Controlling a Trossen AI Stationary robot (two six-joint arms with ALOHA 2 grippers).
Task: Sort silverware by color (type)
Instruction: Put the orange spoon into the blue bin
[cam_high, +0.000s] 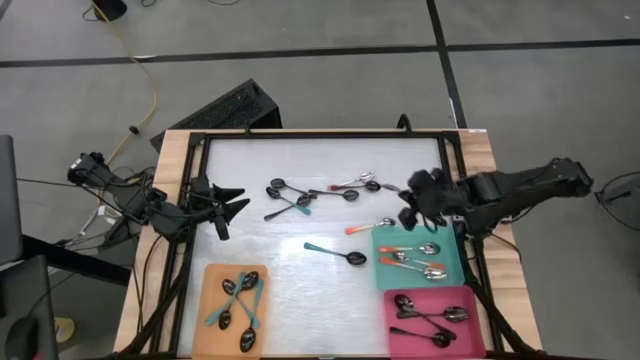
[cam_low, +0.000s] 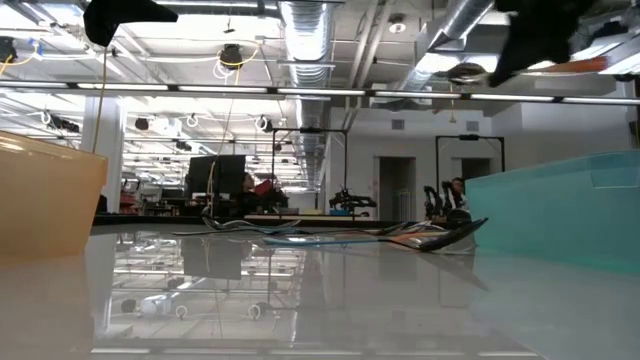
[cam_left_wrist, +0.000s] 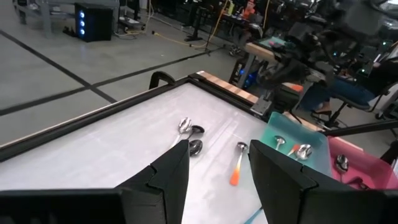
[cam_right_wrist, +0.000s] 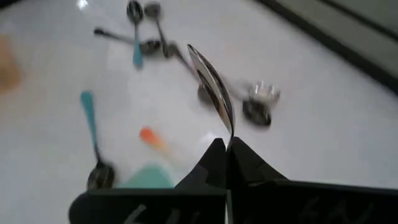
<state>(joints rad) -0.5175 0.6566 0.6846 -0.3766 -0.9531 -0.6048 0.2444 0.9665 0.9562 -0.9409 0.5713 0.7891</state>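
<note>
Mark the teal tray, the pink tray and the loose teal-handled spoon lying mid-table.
teal tray (cam_high: 452, 274): high view, bare floor near its right edge.
pink tray (cam_high: 432, 291): high view, top rim.
teal-handled spoon (cam_high: 322, 248): high view, teal handle.

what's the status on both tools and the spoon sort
Right tool shut on a spoon, raised near the teal tray. Left tool open, waiting at table's left. Loose spoons remain mid-table; path looks clear.

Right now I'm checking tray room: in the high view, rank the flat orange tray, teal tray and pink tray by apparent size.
1. Flat orange tray, seemingly largest.
2. Flat teal tray and flat pink tray: too alike to rank.
</note>
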